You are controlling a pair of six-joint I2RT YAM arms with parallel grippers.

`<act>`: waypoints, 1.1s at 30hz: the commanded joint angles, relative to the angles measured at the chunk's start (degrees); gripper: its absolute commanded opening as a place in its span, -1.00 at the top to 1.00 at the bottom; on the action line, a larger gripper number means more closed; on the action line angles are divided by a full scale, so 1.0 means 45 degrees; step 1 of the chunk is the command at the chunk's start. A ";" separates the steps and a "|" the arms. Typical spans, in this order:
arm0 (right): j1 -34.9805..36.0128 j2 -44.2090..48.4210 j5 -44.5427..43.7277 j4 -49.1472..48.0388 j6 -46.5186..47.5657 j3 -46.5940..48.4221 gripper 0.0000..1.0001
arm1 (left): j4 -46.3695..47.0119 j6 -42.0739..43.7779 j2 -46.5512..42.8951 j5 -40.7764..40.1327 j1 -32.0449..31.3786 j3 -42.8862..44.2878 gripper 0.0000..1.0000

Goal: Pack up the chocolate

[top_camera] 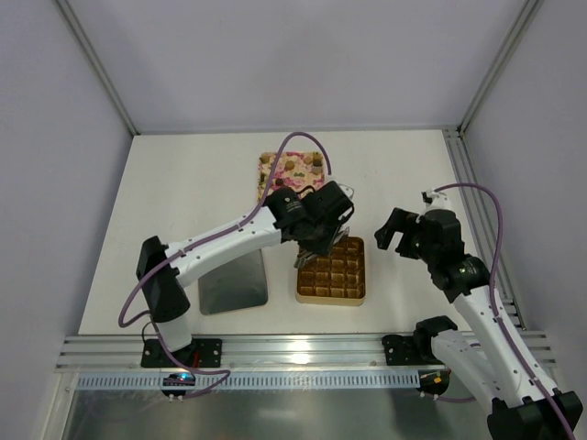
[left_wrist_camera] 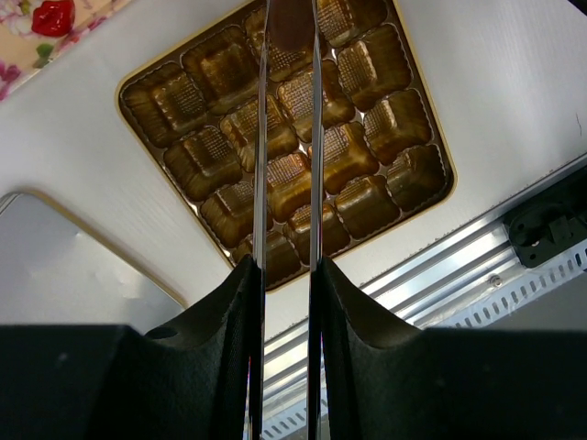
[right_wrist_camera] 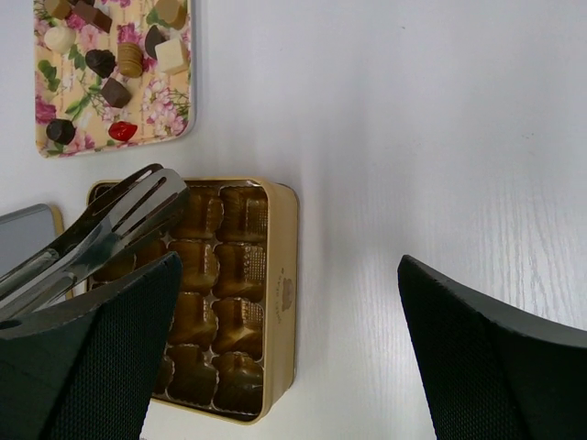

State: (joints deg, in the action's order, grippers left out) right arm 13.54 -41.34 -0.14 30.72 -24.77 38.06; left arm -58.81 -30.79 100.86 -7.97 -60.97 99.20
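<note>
Eleven pieces of chocolate (right_wrist_camera: 115, 92) show on the one floral tray (right_wrist_camera: 84, 103) at the far middle of the table, though the frame edge cuts the tray off. Most are dark, some tan or pale, one red. One gold box (right_wrist_camera: 282, 293) lies just nearer, with sixteen compartments, four by four. One grey metal sheet (top_camera: 234, 280) lies left of the box. The left gripper (left_wrist_camera: 286, 270) is clamped on one pair of metal tongs (right_wrist_camera: 119, 215), whose blades sit close together over the box's far-left cells. Whether they carry a piece cannot be told. The right gripper (right_wrist_camera: 289, 266) hangs right of the box, jaws wide apart, touching nothing.
</note>
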 commanded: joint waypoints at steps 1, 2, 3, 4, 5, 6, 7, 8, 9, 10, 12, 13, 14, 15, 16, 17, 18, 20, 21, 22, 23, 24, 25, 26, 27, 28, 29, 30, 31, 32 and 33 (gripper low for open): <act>0.0038 0.0261 -0.0535 0.0243 -0.0139 0.0409 -1.00 | 0.0568 -0.0190 0.0243 0.0110 -0.0201 0.0573 0.52; 0.0038 0.0261 -0.0574 0.0244 -0.0158 0.0389 -1.00 | 0.0626 -0.0209 0.0340 0.0149 -0.0259 0.0612 0.52; 0.0038 0.0300 -0.0593 0.0263 -0.0159 0.0370 -0.99 | 0.0646 -0.0190 0.0399 0.0149 -0.0298 0.0651 0.52; 0.0038 0.0320 -0.0613 0.0263 -0.0159 0.0369 -0.99 | 0.0646 -0.0190 0.0438 0.0169 -0.0376 0.0651 0.52; 0.0019 0.0339 -0.0613 0.0302 -0.0139 0.0369 -0.99 | 0.0665 -0.0190 0.0554 0.0188 -0.0416 0.0690 0.51; 0.0038 0.0340 -0.0613 0.0302 -0.0158 0.0369 -1.00 | 0.0666 -0.0190 0.0594 0.0188 -0.0435 0.0768 0.51; 0.0038 0.0320 -0.0613 0.0322 -0.0139 0.0369 -1.00 | 0.0646 -0.0190 0.0653 0.0208 -0.0494 0.0807 0.52; 0.0038 0.0320 -0.0613 0.0302 -0.0139 0.0369 -1.00 | 0.0665 -0.0209 0.0673 0.0227 -0.0533 0.0808 0.51; 0.0038 0.0339 -0.0632 0.0341 -0.0120 0.0369 -0.99 | 0.0685 -0.0210 0.0750 0.0247 -0.0552 0.0846 0.51; 0.0038 0.0340 -0.0652 0.0322 -0.0119 0.0350 -0.99 | 0.0685 -0.0229 0.0770 0.0305 -0.0630 0.0866 0.51; 0.0038 0.0359 -0.0652 0.0361 -0.0081 0.0350 -1.00 | 0.0724 -0.0229 0.0906 0.0286 -0.0709 0.0905 0.50; 0.0038 0.0359 -0.0671 0.0361 -0.0080 0.0331 -0.99 | 0.0744 -0.0229 0.0965 0.0286 -0.0728 0.1002 0.50; 0.0038 0.0398 -0.0672 0.0380 -0.0080 0.0330 -1.00 | 0.0705 -0.0229 0.1043 0.0286 -0.0786 0.1042 0.50; 0.0038 0.0417 -0.0672 0.0380 -0.0061 0.0311 -1.00 | 0.0724 -0.0229 0.1102 0.0286 -0.0787 0.1042 0.50; 0.0038 0.0418 -0.0672 0.0380 -0.0042 0.0311 -1.00 | 0.0705 -0.0229 0.1180 0.0305 -0.0806 0.1100 0.50; 0.0038 0.0418 -0.0672 0.0400 -0.0041 0.0311 -0.99 | 0.0743 -0.0229 0.1200 0.0306 -0.0807 0.1101 0.49; 0.0038 0.0437 -0.0672 0.0400 -0.0022 0.0311 -0.99 | 0.0763 -0.0210 0.1239 0.0306 -0.0807 0.1120 0.49; 0.0038 0.0437 -0.0691 0.0439 -0.0002 0.0311 -0.99 | 0.0764 -0.0210 0.1375 0.0267 -0.0807 0.1198 0.49; 0.0038 0.0437 -0.0672 0.0478 0.0017 0.0311 -1.00 | 0.0783 -0.0152 0.1415 0.0267 -0.0807 0.1237 0.48; 0.0038 0.0418 -0.0691 0.0478 0.0017 0.0311 -0.99 | 0.0764 -0.0151 0.1473 0.0228 -0.0807 0.1257 0.46; 0.0038 0.0418 -0.0691 0.0497 0.0037 0.0330 -1.00 | 0.0725 -0.0151 0.1532 0.0247 -0.0807 0.1315 0.45; 0.0038 0.0418 -0.0672 0.0478 0.0056 0.0330 -1.00 | 0.0744 -0.0112 0.1571 0.0247 -0.0807 0.1315 0.44; 0.0038 0.0437 -0.0633 0.0478 0.0037 0.0330 -0.99 | 0.0782 -0.0112 0.1571 0.0247 -0.0807 0.1335 0.39; 0.0038 0.0457 -0.0652 0.0497 0.0037 0.0330 -0.99 | 0.0764 -0.0093 0.1591 0.0247 -0.0807 0.1335 0.39; 0.0038 0.0457 -0.0652 0.0498 0.0037 0.0330 -0.99 | 0.0763 -0.0073 0.1610 0.0228 -0.0807 0.1354 0.37; 0.0019 0.0457 -0.0652 0.0498 0.0037 0.0330 -0.99 | 0.0763 -0.0092 0.1630 0.0227 -0.0807 0.1354 0.37; 0.0038 0.0476 -0.0652 0.0498 0.0056 0.0330 -0.99 | 0.0763 -0.0073 0.1649 0.0247 -0.0807 0.1374 0.36; 0.0038 0.0457 -0.0652 0.0517 0.0056 0.0330 -1.00 | 0.0783 -0.0073 0.1669 0.0228 -0.0807 0.1393 0.32; 0.0038 0.0457 -0.0652 0.0498 0.0056 0.0330 -0.99 | 0.0783 -0.0073 0.1650 0.0227 -0.0807 0.1374 0.28; 0.0038 0.0418 -0.0652 0.0498 0.0076 0.0350 -1.00 | 0.0783 -0.0054 0.1649 0.0208 -0.0807 0.1393 0.27; 0.0038 0.0437 -0.0652 0.0498 0.0076 0.0350 -0.99 | 0.0783 -0.0053 0.1649 0.0189 -0.0807 0.1413 0.27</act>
State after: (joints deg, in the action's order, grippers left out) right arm 13.54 -40.10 -2.31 33.08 -25.17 38.06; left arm -56.86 -31.09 108.73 -6.85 -64.38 102.98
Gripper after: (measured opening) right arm 0.996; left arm 0.366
